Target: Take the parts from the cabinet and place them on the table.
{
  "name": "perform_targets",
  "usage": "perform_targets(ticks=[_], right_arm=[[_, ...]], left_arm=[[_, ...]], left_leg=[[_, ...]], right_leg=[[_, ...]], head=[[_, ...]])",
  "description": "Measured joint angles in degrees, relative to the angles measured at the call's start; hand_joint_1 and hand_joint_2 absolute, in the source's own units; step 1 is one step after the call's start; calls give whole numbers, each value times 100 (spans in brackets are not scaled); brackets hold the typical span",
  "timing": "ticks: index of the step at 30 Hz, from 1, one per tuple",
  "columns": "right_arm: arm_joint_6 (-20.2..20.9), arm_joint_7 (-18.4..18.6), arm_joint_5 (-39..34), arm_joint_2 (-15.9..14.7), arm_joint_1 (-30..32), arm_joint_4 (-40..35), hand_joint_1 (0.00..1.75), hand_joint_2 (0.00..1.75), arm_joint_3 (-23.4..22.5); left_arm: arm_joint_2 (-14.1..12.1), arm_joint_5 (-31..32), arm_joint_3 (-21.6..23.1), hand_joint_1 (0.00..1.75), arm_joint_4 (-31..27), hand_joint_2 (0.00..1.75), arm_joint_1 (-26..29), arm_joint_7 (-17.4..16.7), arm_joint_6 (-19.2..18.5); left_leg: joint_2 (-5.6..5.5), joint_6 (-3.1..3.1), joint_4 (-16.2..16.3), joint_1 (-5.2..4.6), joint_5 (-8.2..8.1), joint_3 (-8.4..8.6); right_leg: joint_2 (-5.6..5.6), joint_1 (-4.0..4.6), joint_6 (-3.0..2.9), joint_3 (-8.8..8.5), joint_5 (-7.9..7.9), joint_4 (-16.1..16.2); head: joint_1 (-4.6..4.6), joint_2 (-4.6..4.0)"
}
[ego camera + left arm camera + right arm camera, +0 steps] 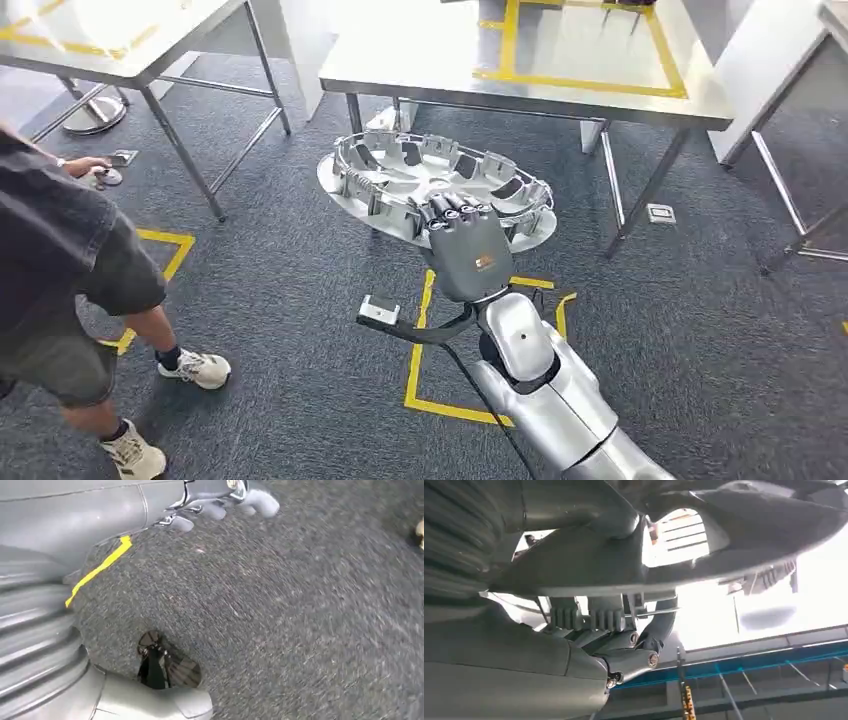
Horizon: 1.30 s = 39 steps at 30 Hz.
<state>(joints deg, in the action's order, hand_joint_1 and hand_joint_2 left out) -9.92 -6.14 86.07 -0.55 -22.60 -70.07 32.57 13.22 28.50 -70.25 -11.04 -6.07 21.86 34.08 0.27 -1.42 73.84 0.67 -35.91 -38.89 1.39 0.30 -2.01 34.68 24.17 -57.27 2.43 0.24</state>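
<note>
Silver-armed, the robot's right hand (pixel 466 250) gripped the near rim of a round silver wheel-cover part (pixel 437 187), held just beyond its fingers above grey carpet (pixel 300 270). Farther ahead stood the steel counter (pixel 420 70). Its left hand (pixel 220 502) hung with fingers loosely curled, empty.

Daylight floods the head view evenly, and glare whitens the brushed steel tabletop (pixel 560 60) and the second steel table at the upper left (pixel 110 35). The speckled dark grey carpet (pixel 300 630) streaks with motion blur in the left wrist view. In the right wrist view, backlight (blown-out white) silhouettes the round silver slotted wheel-cover part (pixel 704 545), its underside dim and soft.
</note>
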Motion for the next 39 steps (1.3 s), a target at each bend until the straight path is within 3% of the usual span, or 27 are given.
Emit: perform_targets(ticks=[1, 2, 4, 5, 6, 10, 11, 12, 13, 14, 16, 17, 19, 20, 21, 22, 25, 26, 28, 29, 31, 32, 33, 35, 36, 37, 39], right_arm=[[0, 7, -2, -2, 1, 13, 175, 175, 0], [0, 9, -2, -2, 1, 24, 175, 175, 0], [2, 13, -2, 4, 9, 37, 175, 175, 0], [2, 28, -4, 9, 11, 37, 175, 175, 0], [2, 44, -2, 13, 6, 39, 175, 175, 0], [2, 85, 17, 37, -1, 46, 175, 175, -4], [7, 85, 17, 37, 8, 53, 175, 175, -13], [7, 83, 17, 37, -5, 55, 175, 175, -13], [9, 87, 17, 48, -13, 57, 175, 175, -11], [9, 85, 24, 61, -12, 59, 175, 175, -11], [7, 85, 35, 63, -9, 66, 175, 175, -11], [7, 90, 37, 61, -9, 85, 175, 175, -11], [4, 92, 44, 63, -9, 103, 175, 175, -11], [4, 94, 46, 63, -11, 105, 175, 175, -13], [0, 94, 48, 63, -20, 105, 175, 175, -13], [-2, 90, 50, 77, -29, 107, 175, 175, -13], [-13, 85, 70, 85, -37, 114, 175, 175, -26], [-13, 83, 79, 85, -40, 114, 175, 175, -28], [-7, 77, 76, 118, -56, 127, 175, 175, -31], [-9, 57, 81, 138, -66, 140, 175, 175, -31], [-9, 50, 94, 162, -67, 175, 175, 175, -26], [-11, 52, 92, 160, -70, 195, 175, 175, -26], [-11, 50, 92, 160, -70, 210, 175, 175, -26], [-11, 33, 83, 166, -75, 236, 175, 175, -26], [-11, 31, 83, 166, -80, 249, 175, 175, -26], [-18, 26, 81, 166, -97, 262, 175, 175, -26], [-28, -11, 83, 168, -127, 280, 175, 175, -26]], left_arm=[[-4, -7, 0, 0, 0, 175, 9, -2, -2], [-9, -22, 0, 0, 0, 175, 19, -4, -7], [-13, -20, 0, 0, -2, 175, 9, -4, -11], [-20, -20, 0, 0, -2, 175, 9, -4, -11], [-20, -20, 0, 0, 2, 175, 11, -9, -11], [-17, -18, 0, 0, 0, 175, 5, -15, -11], [-2, -15, 0, 0, 2, 175, 1, -18, -11], [-11, -13, 0, 0, -9, 175, -6, -15, -13], [-11, -13, 0, 0, -7, 175, 2, -17, -15], [-9, -13, 0, 0, -7, 175, 14, -20, -15], [-15, -13, 0, 0, -7, 175, 28, -31, -15], [-22, -13, 0, 0, -7, 175, 26, -39, -13], [-20, -11, 0, 0, -7, 175, 16, -42, -13], [-17, -11, 0, 0, -7, 175, 11, -39, -13], [-17, -11, 0, 0, -7, 175, 11, -39, -13], [-17, -11, 0, 0, -7, 175, 7, -35, -13], [-20, -11, 0, 0, -7, 175, -9, -22, -13], [-20, -11, 0, 0, -9, 175, -21, -20, -13], [-26, -9, 0, 0, -9, 175, -24, -15, -9], [-26, -9, 0, 0, -7, 175, -17, -18, -9], [-35, -9, 0, 0, -7, 175, 6, -20, -9], [-35, -9, 0, 0, -7, 175, 17, -22, -7], [-39, -9, 0, 0, -7, 175, 20, -22, -7], [-50, -9, 0, 0, -9, 175, 9, -22, -7], [-52, -9, 0, 0, -7, 175, 11, -22, -7], [-52, -9, 0, 0, -4, 175, 14, -24, -7], [-52, -9, 0, 0, -2, 175, 15, -26, 4]], left_leg=[[-4, -17, 223, 3, -14, -141], [-5, -32, 143, 13, 138, -135], [-62, -65, -610, 52, 651, 177], [-239, -97, -1091, 94, 892, 393], [-643, -121, -1248, 141, 765, 458], [-394, 82, -1279, 88, 801, 475], [-293, 123, -1308, 132, 818, 487], [-242, 162, -1319, 129, 809, 499], [-154, 185, -1319, 113, 802, 502], [-65, 204, -1319, 93, 789, 503], [106, 219, -1318, 79, 768, 507], [191, 220, -1318, 76, 754, 521], [344, 205, -1318, 69, 709, 581], [414, 190, -1318, 63, 683, 621], [475, 168, -1322, 54, 659, 652], [531, 127, -1319, 9, 633, 652], [724, 33, -1403, 13, 610, 754], [762, -15, -1406, 11, 570, 769], [220, -41, -1048, 38, 360, 633], [70, -51, -618, 38, 154, 409], [-5, -70, 210, 37, -101, -72], [-7, -68, 306, 37, -21, -181], [-12, -64, 136, 38, 178, -154], [-126, -56, -767, 53, 784, 185], [-419, -60, -1208, 88, 941, 339], [-653, -66, -1322, 113, 834, 398], [-512, -15, -1294, 77, 842, 410]], right_leg=[[99, -8, 4, 4, 3, -17], [203, -23, 22, 3, 16, -34], [379, -64, 79, 4, 53, -102], [457, -81, 127, 18, 86, -157], [526, -83, 180, 71, 120, -216], [803, -120, 336, 185, 55, -199], [752, -120, 341, 198, 70, -227], [356, -60, 371, 263, 159, -381], [98, -62, 402, 450, 353, -737], [-38, -75, 420, 699, 568, -1211], [-108, -87, 429, 1088, 783, -1940], [-113, -89, 422, 1116, 704, -1956], [-163, -76, 371, 734, 252, -1219], [-300, -49, 324, 431, 8, -648], [-615, 11, 269, 250, -5, -257], [-662, 59, 214, 238, 23, -242], [-410, 81, 149, 264, 29, -229], [-316, 11, 100, 192, -7, -153], [-231, -21, 39, 156, -15, -117], [-145, -29, 25, 156, -15, -119], [34, -20, 10, 154, -4, -127], [137, -21, 7, 150, 0, -137], [225, -24, 14, 143, 9, -153], [409, -46, 59, 137, 42, -206], [484, -64, 96, 156, 68, -246], [555, -29, 140, 204, 87, -299], [703, -86, 222, 254, 46, -265]], head=[[0, 0], [2, 0], [0, 0], [0, 0], [-11, 0], [-20, 0], [-24, 0], [60, 0], [94, 0], [96, 0], [98, 0], [100, 0], [98, 0], [100, 0], [98, 0], [89, 0], [96, 0], [89, 0], [59, 0], [37, 0], [15, 0], [20, 0], [15, 0], [11, 0], [6, 0], [-2, 0], [-2, 0]])
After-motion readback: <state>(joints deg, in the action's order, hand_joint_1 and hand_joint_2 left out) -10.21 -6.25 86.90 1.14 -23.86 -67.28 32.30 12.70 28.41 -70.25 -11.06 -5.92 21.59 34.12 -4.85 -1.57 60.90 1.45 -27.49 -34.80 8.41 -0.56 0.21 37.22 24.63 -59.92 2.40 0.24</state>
